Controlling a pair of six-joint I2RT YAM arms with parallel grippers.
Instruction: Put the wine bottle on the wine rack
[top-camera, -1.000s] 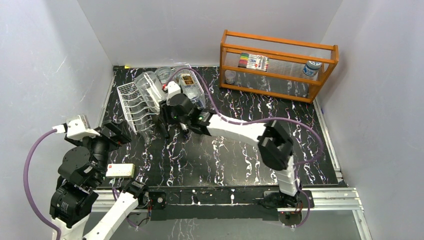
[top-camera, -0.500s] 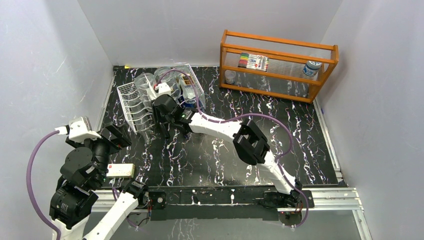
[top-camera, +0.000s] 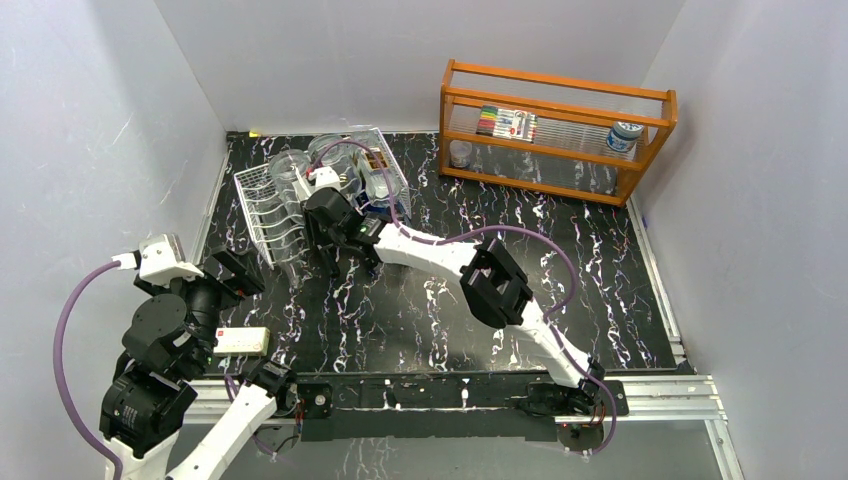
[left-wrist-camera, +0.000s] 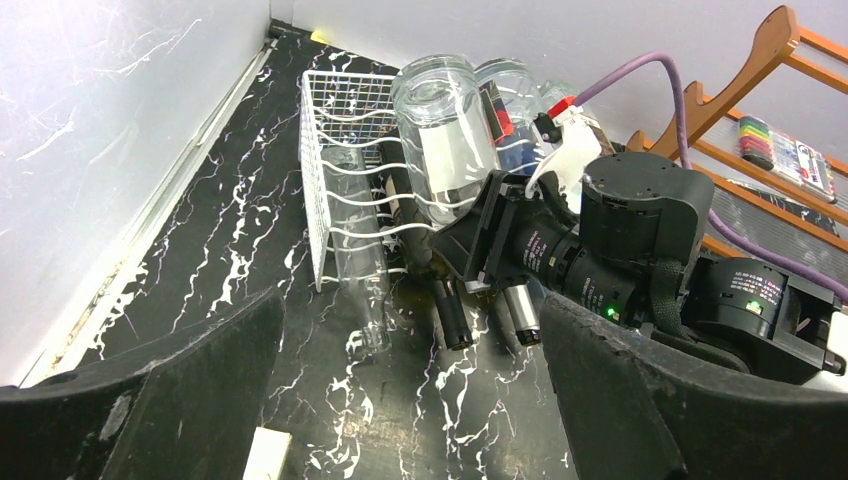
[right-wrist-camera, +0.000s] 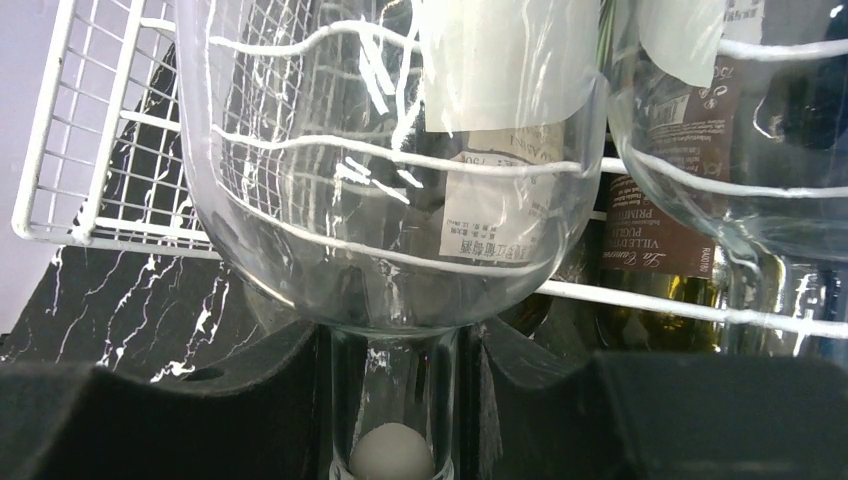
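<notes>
The white wire wine rack (top-camera: 258, 203) stands at the back left with several bottles lying in it. It also shows in the left wrist view (left-wrist-camera: 335, 110) and the right wrist view (right-wrist-camera: 75, 150). My right gripper (top-camera: 328, 218) is shut on the neck of a clear wine bottle (right-wrist-camera: 340, 200) whose body lies in an upper cradle of the rack (left-wrist-camera: 445, 140). Its fingers (right-wrist-camera: 250, 400) press both sides of the neck. My left gripper (left-wrist-camera: 410, 400) is open and empty, near the front left, pointing at the rack.
Lower cradles hold a clear bottle (left-wrist-camera: 357, 250) and dark bottles with black (left-wrist-camera: 455, 320) and silver (left-wrist-camera: 522, 320) capped necks sticking out. An orange wooden shelf (top-camera: 555, 130) with markers and a jar stands back right. A white box (top-camera: 240, 340) lies by the left arm.
My right arm has moved left and down, lowering the clear bottle into its cradle. The left arm has barely moved.
</notes>
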